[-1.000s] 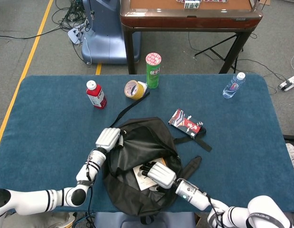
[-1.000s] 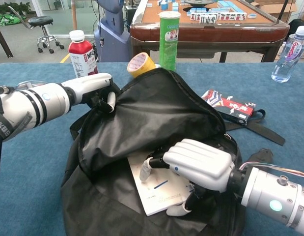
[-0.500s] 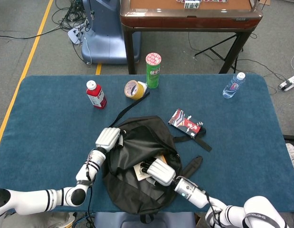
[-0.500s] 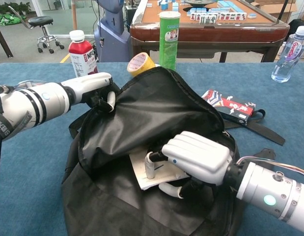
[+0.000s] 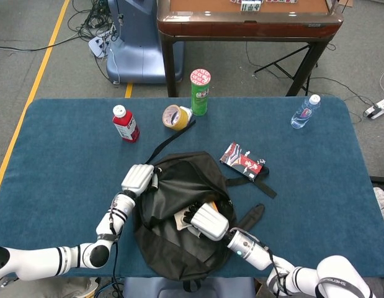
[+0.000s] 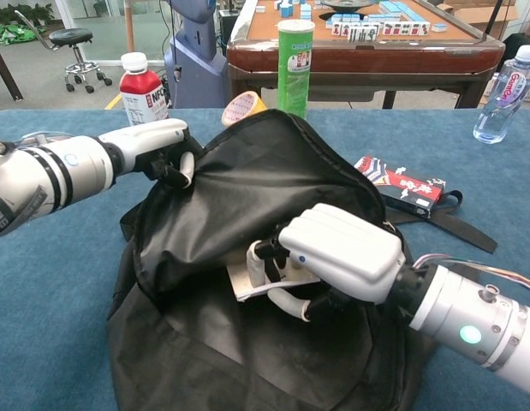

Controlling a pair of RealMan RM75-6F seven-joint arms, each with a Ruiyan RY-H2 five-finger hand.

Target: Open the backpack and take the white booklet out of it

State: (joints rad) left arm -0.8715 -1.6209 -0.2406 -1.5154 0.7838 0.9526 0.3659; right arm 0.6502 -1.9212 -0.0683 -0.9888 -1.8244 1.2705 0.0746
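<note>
At table centre, the backpack (image 6: 247,257) lies open. The left hand (image 6: 157,145) pinches its flap up at ten o'clock. The right hand (image 6: 329,261) has fingers closed on the white booklet (image 6: 252,282), mostly inside the mouth. Opening done; removal outstanding.

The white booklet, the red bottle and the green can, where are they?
white booklet (image 6: 252,281), chest view, the bare edge poking out of the backpack under the right hand.
red bottle (image 5: 125,125), head view, the middle of its red body.
green can (image 6: 294,73), chest view, the middle of its side.
</note>
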